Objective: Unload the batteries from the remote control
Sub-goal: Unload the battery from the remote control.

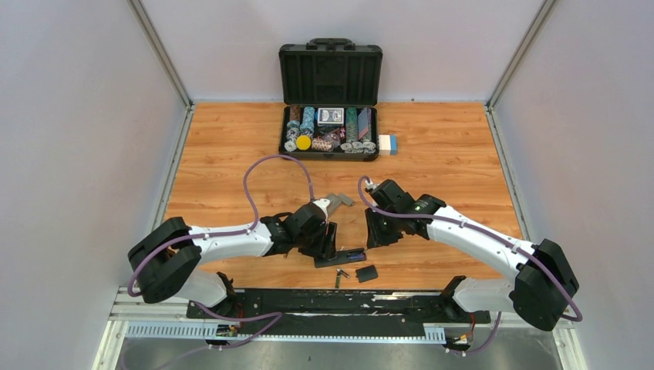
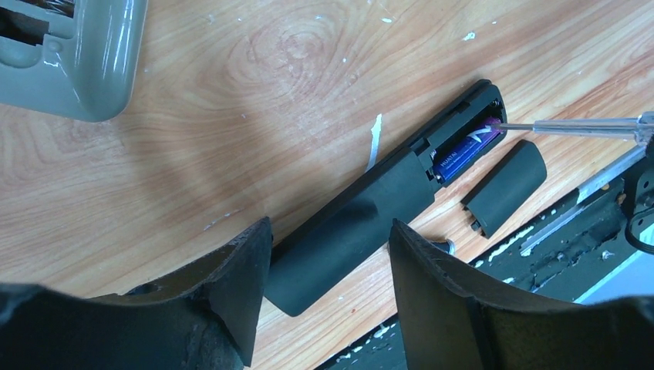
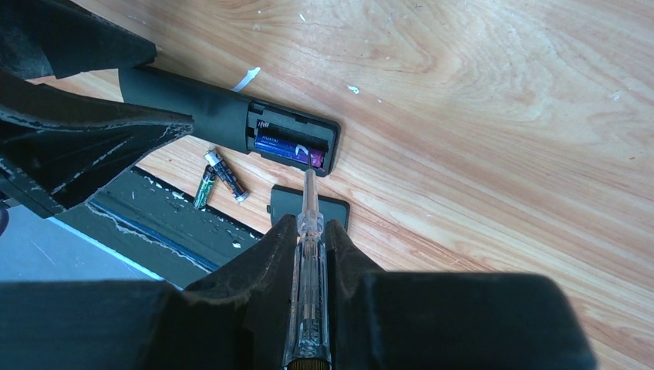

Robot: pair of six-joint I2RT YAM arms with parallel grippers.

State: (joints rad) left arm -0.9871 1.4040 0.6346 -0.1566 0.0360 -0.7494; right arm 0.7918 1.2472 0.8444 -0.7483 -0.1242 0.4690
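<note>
The black remote control (image 2: 351, 231) lies back-up on the wood near the table's front edge, its battery bay open. One blue-purple battery (image 3: 289, 148) sits in the bay. Two loose batteries (image 3: 224, 174) lie beside the remote by the edge. The flat black cover (image 2: 505, 187) rests next to the bay. My left gripper (image 2: 328, 266) is open and straddles the remote's closed end; one finger touches its side, the other stands apart. My right gripper (image 3: 311, 227) is shut on a clear-handled screwdriver (image 3: 308, 254), whose tip reaches the purple end of the seated battery.
An open black case (image 1: 330, 58) of poker chips and cards stands at the back, with a small white and blue box (image 1: 388, 144) to its right. A grey plastic part (image 2: 69, 54) lies behind the left gripper. A black rail (image 1: 339, 304) runs along the front edge.
</note>
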